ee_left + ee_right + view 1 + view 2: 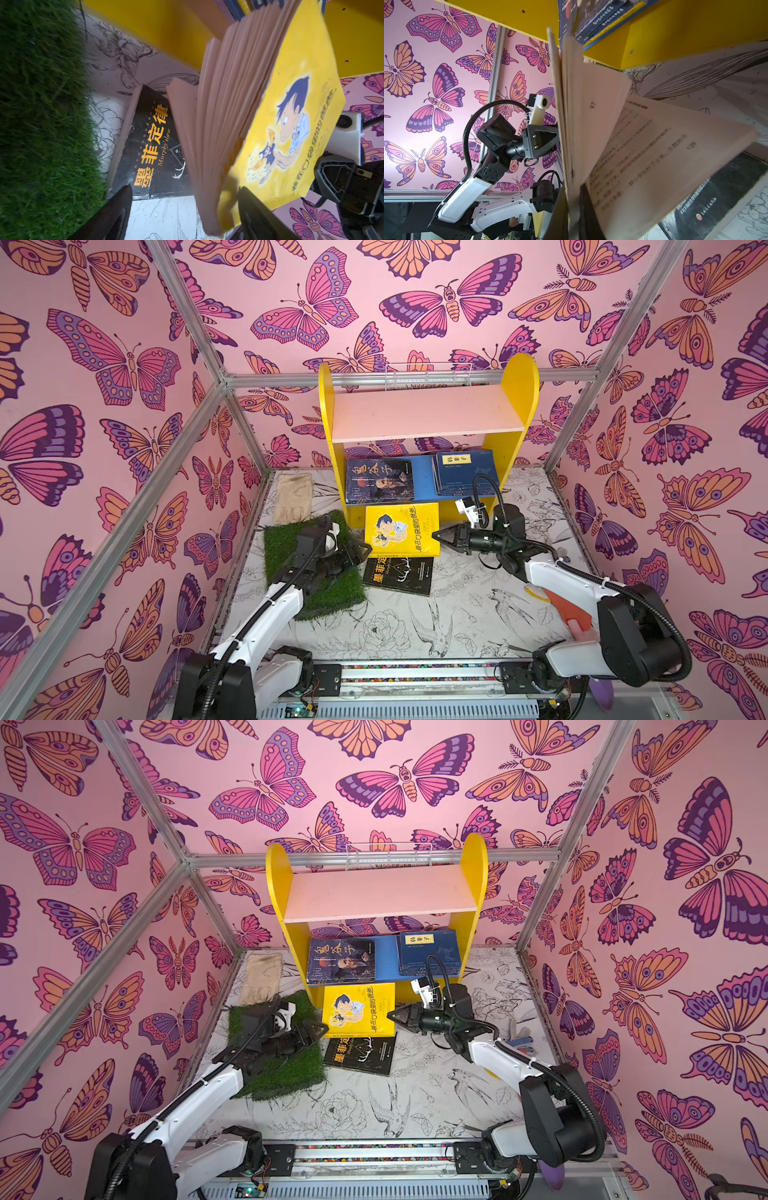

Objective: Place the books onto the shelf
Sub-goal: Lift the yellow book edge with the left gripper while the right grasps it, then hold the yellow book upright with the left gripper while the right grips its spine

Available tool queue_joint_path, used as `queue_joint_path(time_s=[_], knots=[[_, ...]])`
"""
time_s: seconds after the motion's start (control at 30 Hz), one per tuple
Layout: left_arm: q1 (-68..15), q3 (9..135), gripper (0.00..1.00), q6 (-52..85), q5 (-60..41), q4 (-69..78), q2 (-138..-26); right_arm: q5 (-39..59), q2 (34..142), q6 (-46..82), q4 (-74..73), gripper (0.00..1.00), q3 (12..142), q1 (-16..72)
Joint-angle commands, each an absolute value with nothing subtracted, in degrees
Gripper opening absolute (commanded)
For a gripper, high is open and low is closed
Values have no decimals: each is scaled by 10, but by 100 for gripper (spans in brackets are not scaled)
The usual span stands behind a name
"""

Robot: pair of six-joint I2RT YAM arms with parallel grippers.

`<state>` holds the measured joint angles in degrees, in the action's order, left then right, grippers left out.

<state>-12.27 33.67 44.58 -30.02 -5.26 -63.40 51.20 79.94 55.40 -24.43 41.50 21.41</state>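
My left tool [365, 551] is spread wide right beside the yellow book [401, 529], which hangs fanned open in front of the shelf [424, 414], over the black book [399, 576]. My right tool [435, 536] is pinching its far edge.

The line-drawn tabletop [457, 614] carried the shelf [519, 381]; before it lay a black book [399, 576], to its left a turf square [332, 597] and a beige glove [293, 497]. On its blue lower board [424, 477] lay a portrait book [380, 481] and navy books [465, 475].

Both top views looking down from six o'clock toward shelf [428, 414]; wrist views facing each other, close, sharing yellow book [291, 124].
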Motion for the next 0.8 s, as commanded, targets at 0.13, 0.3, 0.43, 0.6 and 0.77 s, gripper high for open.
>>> queue_joint_path(time_s=[0.13, 0.3, 0.43, 0.6, 0.77], knots=[[-134, 317, 79, 492, -360, 75, -664, 533, 803, 584, -336, 0, 427, 219], [-149, 323, 69, 501, -360, 103, -678, 528, 809, 585, -343, 0, 422, 238], [-152, 323, 45, 499, -361, 106, -667, 527, 813, 585, -347, 0, 411, 243], [-153, 315, 0, 491, -360, 106, -644, 506, 807, 533, -264, 0, 410, 243], [-155, 303, 0, 466, -394, 118, -614, 430, 786, 502, -180, 35, 400, 219]])
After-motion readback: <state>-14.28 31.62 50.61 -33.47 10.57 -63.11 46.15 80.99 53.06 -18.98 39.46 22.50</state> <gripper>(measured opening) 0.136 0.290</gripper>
